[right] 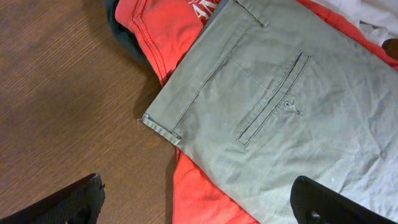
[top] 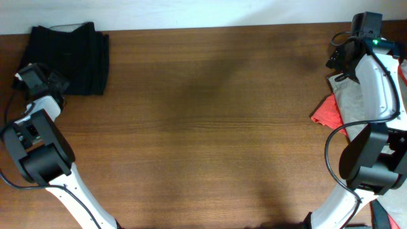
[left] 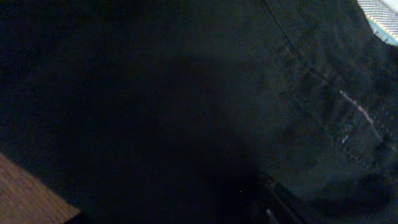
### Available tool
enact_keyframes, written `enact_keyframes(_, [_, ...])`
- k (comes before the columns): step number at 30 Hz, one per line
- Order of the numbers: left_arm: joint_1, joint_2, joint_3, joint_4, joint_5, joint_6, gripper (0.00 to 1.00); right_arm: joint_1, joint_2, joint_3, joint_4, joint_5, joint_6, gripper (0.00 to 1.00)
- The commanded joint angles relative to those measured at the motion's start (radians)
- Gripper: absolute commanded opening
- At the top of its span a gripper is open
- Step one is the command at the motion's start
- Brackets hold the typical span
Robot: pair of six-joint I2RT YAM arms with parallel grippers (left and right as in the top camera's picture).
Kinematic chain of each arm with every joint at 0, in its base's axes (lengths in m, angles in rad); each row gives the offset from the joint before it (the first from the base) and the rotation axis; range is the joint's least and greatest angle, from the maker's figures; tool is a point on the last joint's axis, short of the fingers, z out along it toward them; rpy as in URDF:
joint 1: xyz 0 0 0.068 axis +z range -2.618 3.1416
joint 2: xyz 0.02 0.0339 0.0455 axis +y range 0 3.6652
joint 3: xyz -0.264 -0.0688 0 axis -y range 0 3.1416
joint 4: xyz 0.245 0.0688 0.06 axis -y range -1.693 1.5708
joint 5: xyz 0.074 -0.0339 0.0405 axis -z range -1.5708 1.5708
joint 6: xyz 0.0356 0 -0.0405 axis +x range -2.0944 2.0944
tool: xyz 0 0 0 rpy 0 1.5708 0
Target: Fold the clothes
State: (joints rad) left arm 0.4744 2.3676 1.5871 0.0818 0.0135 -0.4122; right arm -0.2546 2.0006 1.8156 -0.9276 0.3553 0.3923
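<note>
- The black garment (top: 70, 54) lies at the far-left corner of the table (top: 210, 127), in a compact, roughly rectangular bundle that looks already folded.
- The left gripper (top: 54, 83) sits at the near edge of that bundle. Its wrist view is filled with dark cloth, so I cannot tell whether its jaws are apart or closed.
- Close up, the black cloth shows stitched seams and a striped lining (left: 380, 14) at one corner. It reads as soft, matte, medium-weight fabric that drapes and bunches rather than holding a shape.
- The rest of the pile is at the right edge of the table: khaki-grey trousers (right: 280, 106) lie on top of a red garment (right: 155, 31).
- The right gripper (right: 198, 186) hangs above the pile with its fingers spread wide, holding nothing.
- The trousers look like light woven cotton: limp, not slippery, not fragile. A welt back pocket (right: 273, 99) faces up.
- The waistband corner (right: 149, 119) sits on bare table and is the easiest place to pinch. The doubled seam there should give firmer purchase than the flat cloth.
- A risk, in my judgement, is that a deep grasp catches the red layer underneath as well.
</note>
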Motion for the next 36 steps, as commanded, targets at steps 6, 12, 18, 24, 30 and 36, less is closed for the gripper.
enact_keyframes(6, [0.039,-0.164,-0.033,-0.219,0.012,0.025,0.71,-0.002,-0.008,0.006,0.000,0.019,0.005,0.99])
enact_keyframes(12, [0.039,-0.456,-0.033,-0.485,0.062,0.025,0.76,-0.002,-0.008,0.006,0.000,0.019,0.005,0.99])
enact_keyframes(18, [0.039,-0.712,-0.034,-0.879,0.586,0.025,0.76,-0.002,-0.008,0.006,0.000,0.019,0.005,0.99])
enact_keyframes(24, [-0.031,-0.823,-0.034,-1.126,0.594,0.225,0.79,-0.002,-0.008,0.006,0.000,0.019,0.005,0.99])
enact_keyframes(30, [-0.261,-0.961,-0.035,-1.247,0.589,0.354,0.87,-0.003,-0.008,0.006,0.003,0.019,0.005,0.99])
enact_keyframes(36, [-0.523,-1.133,-0.051,-1.269,0.422,0.354,0.95,-0.001,-0.015,0.012,-0.090,-0.337,0.034,0.99])
